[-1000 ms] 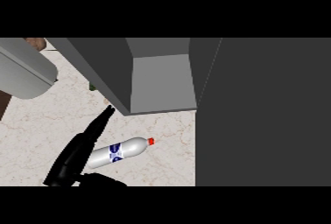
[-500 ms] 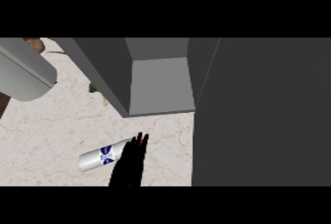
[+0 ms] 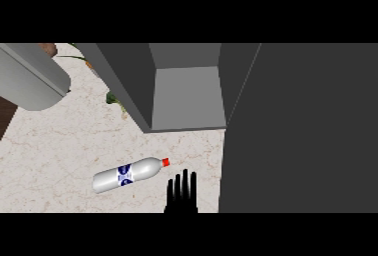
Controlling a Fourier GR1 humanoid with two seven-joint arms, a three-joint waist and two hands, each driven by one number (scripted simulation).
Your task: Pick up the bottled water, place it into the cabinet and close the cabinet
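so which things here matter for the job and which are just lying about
For the job:
- bottled water, lying on its side on the counter
- cabinet, open
- cabinet door
- hand, fingers straight, beside the bottle

Just there:
- grey cylinder at top left
- green plant behind the cabinet

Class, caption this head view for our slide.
Water bottle lying on the counter beside an open hand, below the open cabinet.
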